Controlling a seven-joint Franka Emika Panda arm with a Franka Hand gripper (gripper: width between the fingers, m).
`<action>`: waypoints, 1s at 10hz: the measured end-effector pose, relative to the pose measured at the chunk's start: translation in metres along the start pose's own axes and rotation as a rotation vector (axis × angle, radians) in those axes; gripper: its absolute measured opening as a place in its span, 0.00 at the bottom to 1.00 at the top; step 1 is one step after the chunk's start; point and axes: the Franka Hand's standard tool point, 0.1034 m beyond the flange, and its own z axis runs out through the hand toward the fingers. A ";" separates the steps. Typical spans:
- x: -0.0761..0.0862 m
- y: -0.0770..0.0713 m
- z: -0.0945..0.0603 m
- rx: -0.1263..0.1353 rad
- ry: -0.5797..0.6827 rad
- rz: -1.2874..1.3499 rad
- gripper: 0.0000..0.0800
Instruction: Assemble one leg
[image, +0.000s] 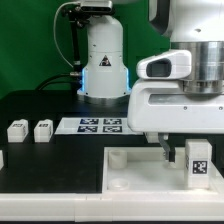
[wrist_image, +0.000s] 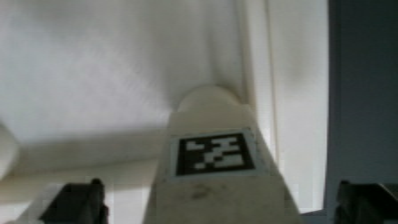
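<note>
In the exterior view, the leg (image: 198, 160), a small white block with a marker tag facing out, stands upright at the right corner of the large white tabletop (image: 130, 178). My gripper (image: 192, 158) is lowered around the leg, one finger (image: 165, 151) showing beside it. In the wrist view the leg (wrist_image: 221, 140) stands between my two dark fingertips (wrist_image: 79, 202), with a gap on each side. The gripper (wrist_image: 222, 206) is open and astride the leg. The tabletop (wrist_image: 107, 80) fills the view behind it.
Two more small white legs (image: 17, 129) (image: 42, 129) stand on the black table at the exterior view's left. The marker board (image: 100, 125) lies behind the tabletop. The robot base (image: 103, 65) stands at the back. Another white part (image: 2, 158) shows at the left edge.
</note>
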 end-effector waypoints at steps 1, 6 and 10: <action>0.000 0.000 0.001 0.001 -0.001 0.006 0.81; -0.001 0.000 0.002 0.006 -0.005 0.380 0.36; 0.001 0.005 0.004 0.043 -0.065 1.116 0.36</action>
